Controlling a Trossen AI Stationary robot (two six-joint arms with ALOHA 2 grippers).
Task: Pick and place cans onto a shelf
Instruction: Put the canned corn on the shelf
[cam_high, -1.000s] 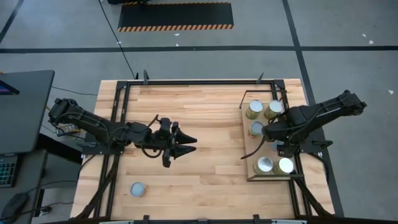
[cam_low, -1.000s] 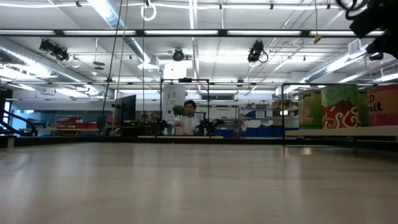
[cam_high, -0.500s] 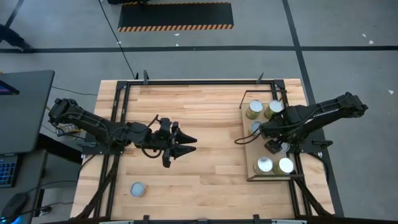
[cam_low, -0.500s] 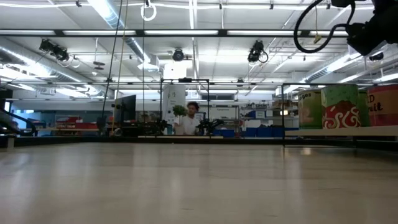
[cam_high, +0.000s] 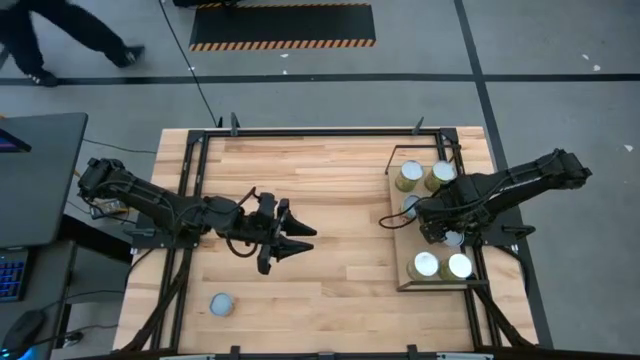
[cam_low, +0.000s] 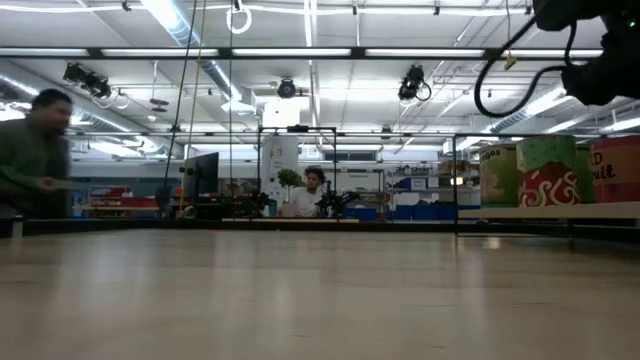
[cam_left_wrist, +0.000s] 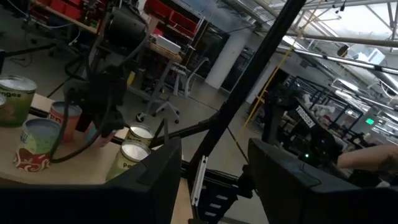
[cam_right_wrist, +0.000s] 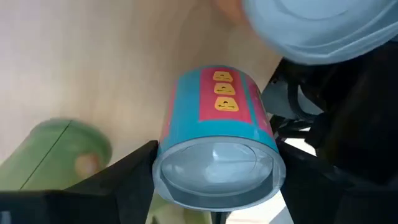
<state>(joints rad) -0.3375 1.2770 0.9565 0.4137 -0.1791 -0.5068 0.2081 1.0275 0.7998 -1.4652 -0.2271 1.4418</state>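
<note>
shelf: light-wood panel in a black frame (cam_high: 402, 282), right side of the table; tins with pale round tops on it at both ends and mid.
cans on shelf: two at the far end (cam_high: 410, 175), two at the near end (cam_high: 426, 265), one mid-shelf mostly hidden under the right arm.
stray can: lone tin (cam_high: 222, 304) on the tabletop (cam_high: 340, 270) near the front left edge, well apart from the shelf. Looks like the one left to move.
right gripper: (cam_right_wrist: 214, 214) over mid-shelf, a blue tin with a red band and yellow marks (cam_right_wrist: 217, 143) sitting between its fingers.
right fingers: spread either side of the blue can. Touching or just clear of the wall, can't tell.
right arm pose: reaches in from the right edge, elbow out past the table, wrist bent down over the shelf.
left gripper: (cam_high: 298, 238) above mid-table, pointing toward the shelf, holding nothing.
left fingers: parted, empty gap between them in the wrist view.
left arm pose: stretched high from the left edge, forearm about level.
handling, judged: rigid metal tins, likely moderate weight if full, won't crush. Smooth label wall, may slip under a light pinch.
grip point, judged: around the wall at mid-height, fingers on opposite sides, axis upright. Avoid the rim.
risk, judged: shelf is crowded, a wide approach could clip the neighbouring green tin (cam_right_wrist: 59, 155).
</note>
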